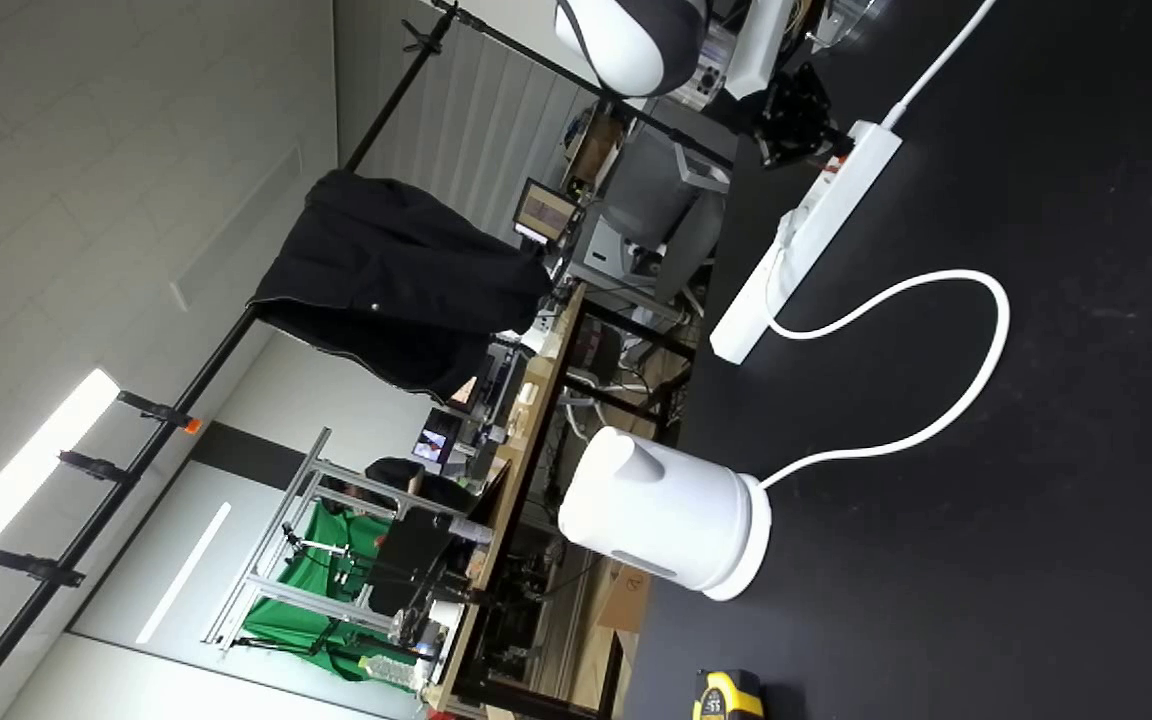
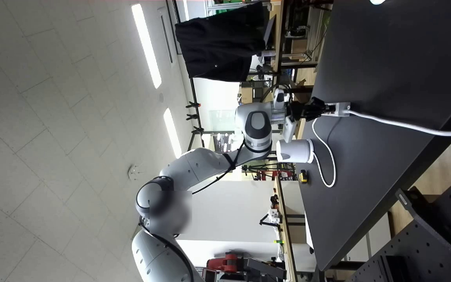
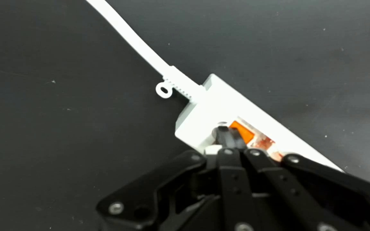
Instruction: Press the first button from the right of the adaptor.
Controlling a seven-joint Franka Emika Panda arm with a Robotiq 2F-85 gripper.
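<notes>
Black metal hand (image 3: 229,135) by orange rectangular button (image 3: 243,132), long white plastic power strip (image 3: 218,101), wrist-view centre.
We see it closed, empty.

Bright overall. Ceiling lights (image 2: 147,45) burn to plain white in both exterior views, both pictures lying sideways. Bench (image 1: 936,600) dark in every view; soft shadow beside tape measure (image 1: 728,694), close to bench's far edge. Square smear blurs part of arm (image 2: 194,168) in exterior view. Wrist view: power strip (image 3: 246,111) overexposed, white surface washed out; claw (image 3: 231,137) dark, tips soft; faint grey sheen across bench.
</notes>
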